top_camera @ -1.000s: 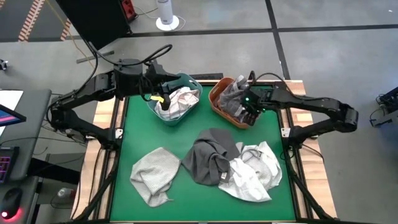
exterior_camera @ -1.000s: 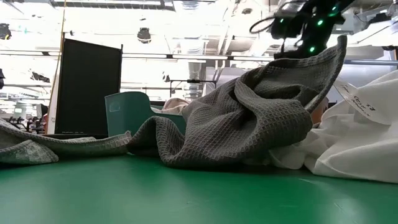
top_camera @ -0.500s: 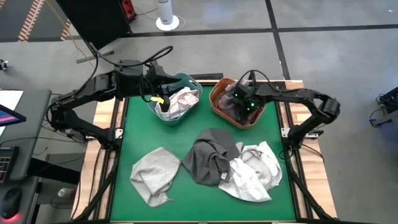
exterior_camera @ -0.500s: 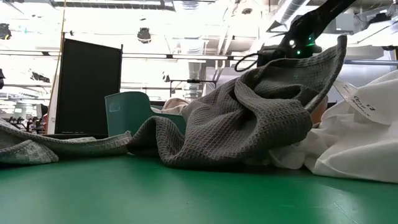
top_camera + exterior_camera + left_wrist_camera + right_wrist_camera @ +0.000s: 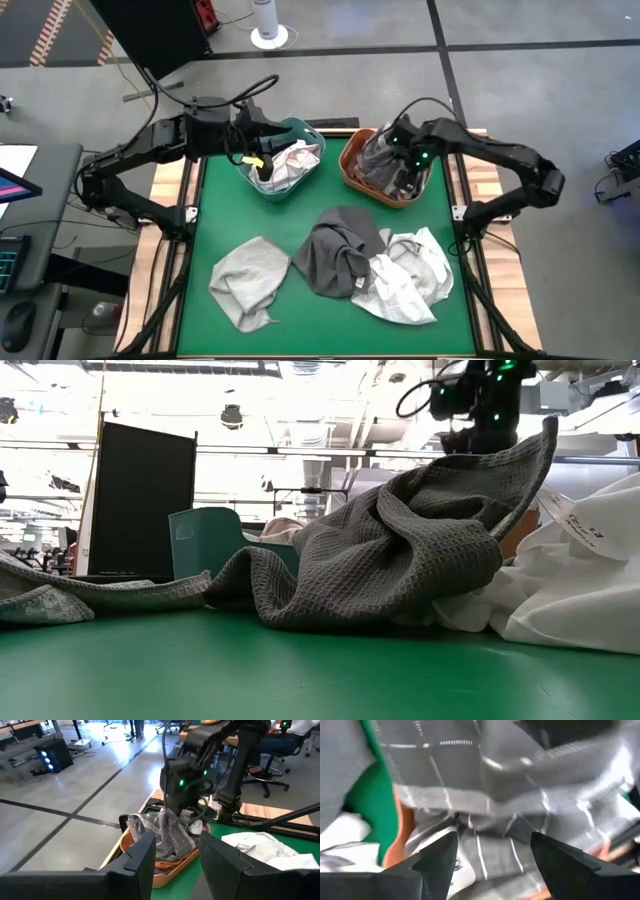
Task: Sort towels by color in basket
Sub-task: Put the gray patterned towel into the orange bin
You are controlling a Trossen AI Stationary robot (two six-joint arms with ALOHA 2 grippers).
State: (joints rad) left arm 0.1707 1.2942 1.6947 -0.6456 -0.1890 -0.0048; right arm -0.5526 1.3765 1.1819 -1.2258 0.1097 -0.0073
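Three towels loose on green table (image 5: pixel 205 215): light grey towel (image 5: pixel 248 282) lower left, dark grey towel (image 5: pixel 339 252) centre, white towel (image 5: pixel 410 277) lower right. Two baskets upper centre: teal basket (image 5: pixel 297 130) with pale cloth, orange basket (image 5: pixel 351 160) with grey checked towel (image 5: pixel 381 152). Right gripper (image 5: pixel 492 845) over orange basket, fingers wide apart. Left gripper (image 5: pixel 175 852) over teal basket, spread, empty. Grey floor around.

Small dark print on the white towel's tag (image 5: pixel 577 520), too small to read
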